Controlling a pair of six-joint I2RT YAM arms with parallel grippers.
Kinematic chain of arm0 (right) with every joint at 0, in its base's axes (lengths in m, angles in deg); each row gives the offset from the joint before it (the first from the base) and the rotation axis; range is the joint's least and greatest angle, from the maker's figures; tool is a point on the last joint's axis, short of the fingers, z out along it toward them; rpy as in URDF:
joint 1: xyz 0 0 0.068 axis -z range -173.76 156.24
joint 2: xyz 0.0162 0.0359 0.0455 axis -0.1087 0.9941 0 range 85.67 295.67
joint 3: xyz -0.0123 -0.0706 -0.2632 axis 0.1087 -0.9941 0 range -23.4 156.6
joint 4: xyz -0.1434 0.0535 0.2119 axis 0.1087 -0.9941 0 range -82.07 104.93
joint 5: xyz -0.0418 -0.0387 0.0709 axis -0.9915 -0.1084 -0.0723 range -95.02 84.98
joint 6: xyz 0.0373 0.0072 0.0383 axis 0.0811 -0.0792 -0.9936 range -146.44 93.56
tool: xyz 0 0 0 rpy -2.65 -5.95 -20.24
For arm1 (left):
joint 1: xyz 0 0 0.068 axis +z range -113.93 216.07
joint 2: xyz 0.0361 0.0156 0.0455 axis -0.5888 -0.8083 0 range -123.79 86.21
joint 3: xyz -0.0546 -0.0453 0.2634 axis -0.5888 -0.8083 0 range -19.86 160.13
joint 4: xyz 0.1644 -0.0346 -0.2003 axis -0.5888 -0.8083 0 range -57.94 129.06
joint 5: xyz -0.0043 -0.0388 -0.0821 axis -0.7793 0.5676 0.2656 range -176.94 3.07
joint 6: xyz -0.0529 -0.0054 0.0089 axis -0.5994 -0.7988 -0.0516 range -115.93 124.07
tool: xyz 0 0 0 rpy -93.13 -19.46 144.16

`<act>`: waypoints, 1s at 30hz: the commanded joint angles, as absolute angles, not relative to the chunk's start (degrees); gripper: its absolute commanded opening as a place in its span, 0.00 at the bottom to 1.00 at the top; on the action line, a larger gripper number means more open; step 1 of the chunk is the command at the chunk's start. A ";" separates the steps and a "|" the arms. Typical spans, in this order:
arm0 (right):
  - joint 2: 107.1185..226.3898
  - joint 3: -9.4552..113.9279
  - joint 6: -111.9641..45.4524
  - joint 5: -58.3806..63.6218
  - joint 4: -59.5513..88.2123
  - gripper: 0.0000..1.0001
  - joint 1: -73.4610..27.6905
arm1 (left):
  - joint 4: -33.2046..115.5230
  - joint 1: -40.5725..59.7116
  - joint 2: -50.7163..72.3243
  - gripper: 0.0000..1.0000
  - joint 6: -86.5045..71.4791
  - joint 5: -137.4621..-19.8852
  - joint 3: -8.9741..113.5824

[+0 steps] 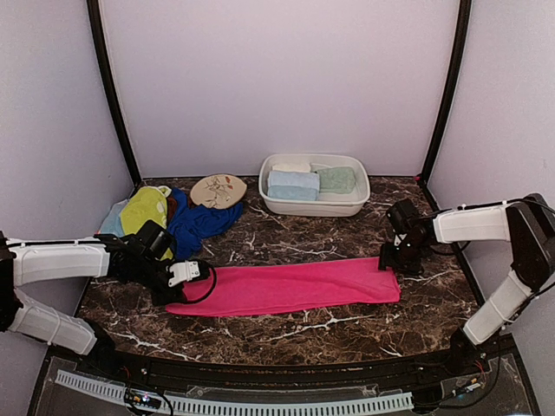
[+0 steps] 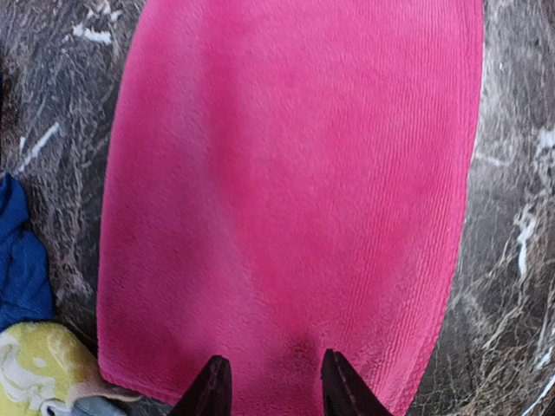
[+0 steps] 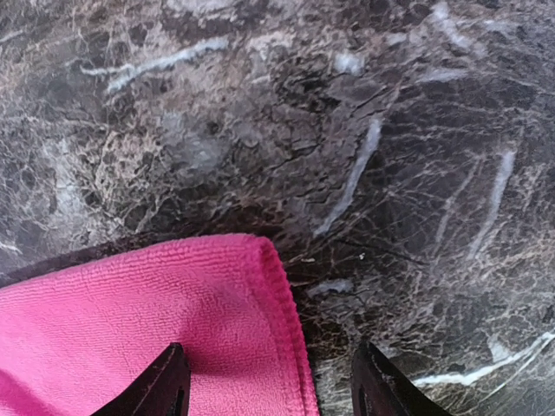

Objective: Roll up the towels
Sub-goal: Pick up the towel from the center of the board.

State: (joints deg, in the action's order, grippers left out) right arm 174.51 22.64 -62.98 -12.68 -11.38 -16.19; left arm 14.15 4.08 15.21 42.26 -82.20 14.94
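Pink towel point(image 1: 290, 288) lies flat, left gripper point(image 2: 276, 383) and right gripper point(image 3: 273, 383) (both parted, empty) at its ends.

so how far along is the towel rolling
Done: a pale blue towel and a mint towel sit bundled in the white basin. In hand: the pink towel lies flat, unrolled, left fingers and right fingers open at its ends. Left: the yellow-green towel and blue towel, heaped.
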 commanded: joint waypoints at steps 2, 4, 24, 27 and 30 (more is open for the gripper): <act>176.16 22.14 -60.32 -9.85 -9.26 0.61 -15.82 | 16.31 4.22 18.91 0.37 45.58 -86.77 10.06; 176.37 21.54 -60.38 -7.80 -8.48 0.57 -15.90 | 17.22 4.27 19.57 0.36 46.01 -87.02 8.80; 168.47 21.28 -64.22 -9.17 -12.30 0.00 -18.74 | 19.35 4.23 19.02 0.36 45.00 -82.40 7.07; 166.70 22.42 -64.04 -11.90 -15.32 0.00 -16.54 | 15.81 4.22 19.52 0.37 43.12 -77.91 9.03; 165.19 24.32 -63.08 -16.79 -19.86 0.00 -14.06 | 10.90 4.17 20.58 0.40 41.15 -70.73 12.31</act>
